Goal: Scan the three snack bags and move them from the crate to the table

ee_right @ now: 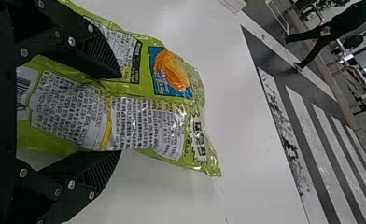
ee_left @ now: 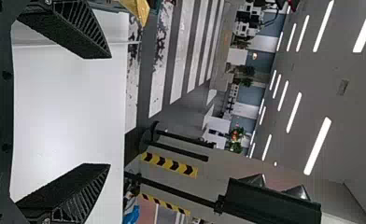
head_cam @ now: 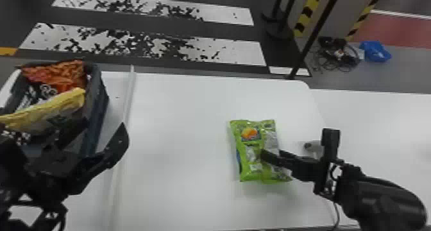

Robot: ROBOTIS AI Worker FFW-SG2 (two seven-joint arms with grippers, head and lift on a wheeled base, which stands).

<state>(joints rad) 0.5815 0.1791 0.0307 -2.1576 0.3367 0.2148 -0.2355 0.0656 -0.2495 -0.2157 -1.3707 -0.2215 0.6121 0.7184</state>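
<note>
Your right gripper (ee_right: 121, 114), its fingers moderately apart, comes in from the right over the glossy green snack bag (head_cam: 250, 156) on the white rectangular desk (head_cam: 179, 143), whose long axis runs left to right in front of the robot.

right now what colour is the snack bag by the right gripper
Mostly bright green; the head view shows it best.

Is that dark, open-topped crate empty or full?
Not empty: the crate has an orange snack bag and a yellow snack bag inside.
</note>
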